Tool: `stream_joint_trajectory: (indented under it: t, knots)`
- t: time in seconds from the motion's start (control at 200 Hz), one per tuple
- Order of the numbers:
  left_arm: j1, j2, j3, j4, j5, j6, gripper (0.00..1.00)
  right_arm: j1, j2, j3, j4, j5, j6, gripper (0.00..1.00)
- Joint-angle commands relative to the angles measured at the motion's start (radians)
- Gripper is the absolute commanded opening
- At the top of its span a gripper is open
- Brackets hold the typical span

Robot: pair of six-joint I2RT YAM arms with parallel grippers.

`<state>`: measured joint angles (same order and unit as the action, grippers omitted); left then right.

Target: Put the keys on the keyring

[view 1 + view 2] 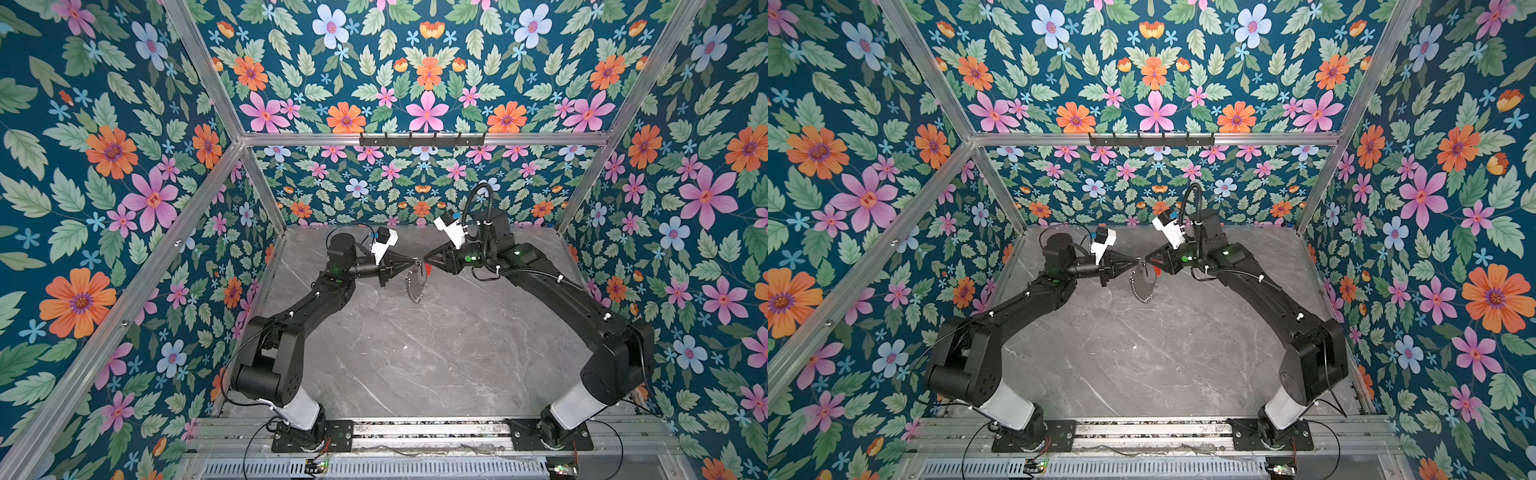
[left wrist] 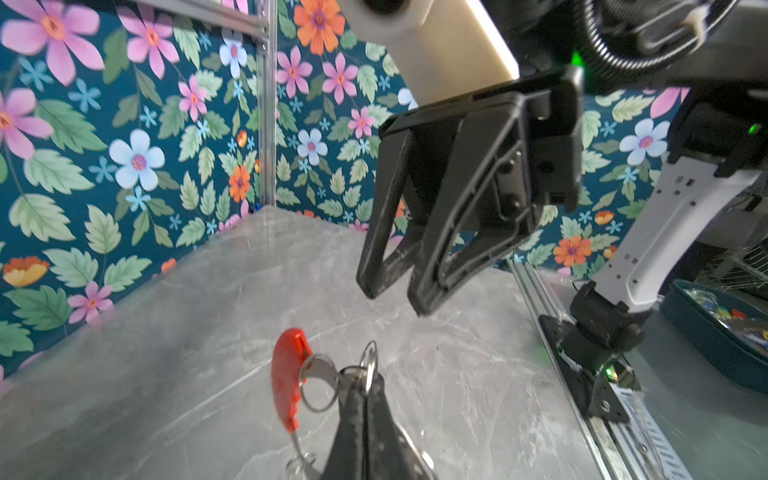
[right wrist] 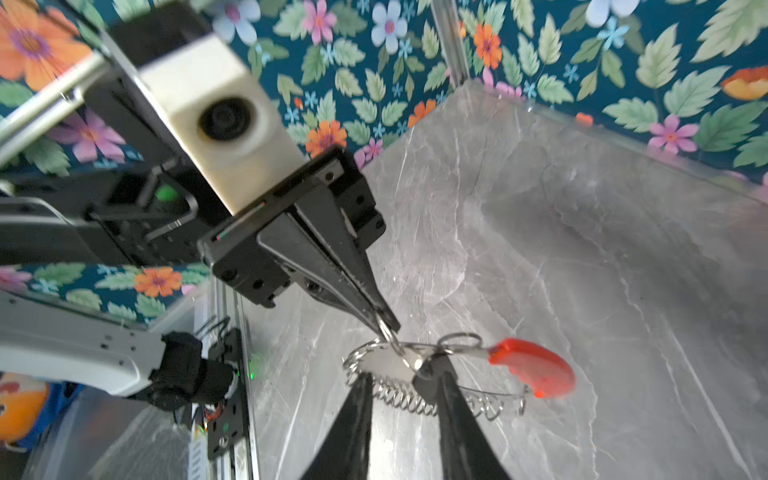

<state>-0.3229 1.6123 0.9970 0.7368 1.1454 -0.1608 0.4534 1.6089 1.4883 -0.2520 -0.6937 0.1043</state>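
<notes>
Two robot arms met nose to nose in mid-air above the grey marbled tabletop (image 1: 415,361), inside an enclosure of flowered walls (image 1: 104,166). The left tool (image 2: 365,388) was pinched tight on a small silver ring (image 2: 369,358). From that grip hung the keyring (image 3: 388,368), a flat grey disc fringed with little silver loops, clear of the tabletop in both top views. A red curved piece (image 3: 532,370) was joined to it through a second silver ring (image 2: 318,386), on the side toward the right arm. The right tool (image 2: 395,297) faced the left one just beside the keyring's upper edge, with its jaws apart and clamped on nothing. In the right wrist view the fringe of loops ran across the gap between its two fingers (image 3: 357,415). Whether either finger touched the disc could not be told. The black key tag could be made out at the keyring in the right wrist view.
</notes>
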Motion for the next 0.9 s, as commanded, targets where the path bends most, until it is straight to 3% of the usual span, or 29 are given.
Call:
stream_joint_trajectory:
  t: [0.0, 0.135, 0.33, 0.565, 0.895]
  knots:
    - [-0.001, 0.019, -0.028, 0.383, -0.055, -0.237, 0.0, -0.013, 0.002, -0.006, 0.168, -0.09, 0.177, 0.29]
    - [0.0, 0.056, -0.04, 0.551, -0.07, -0.358, 0.0, -0.014, 0.037, 0.031, 0.176, -0.144, 0.208, 0.3]
    - [-0.001, 0.079, -0.037, 0.647, -0.087, -0.431, 0.0, -0.013, 0.099, 0.078, 0.203, -0.169, 0.255, 0.3]
    - [0.0, 0.078, -0.035, 0.636, -0.104, -0.426, 0.0, -0.027, 0.126, 0.122, 0.228, -0.069, 0.439, 0.25]
    - [-0.018, 0.062, -0.054, 0.536, -0.291, -0.325, 0.0, -0.012, 0.159, 0.207, 0.078, 0.074, 0.499, 0.26]
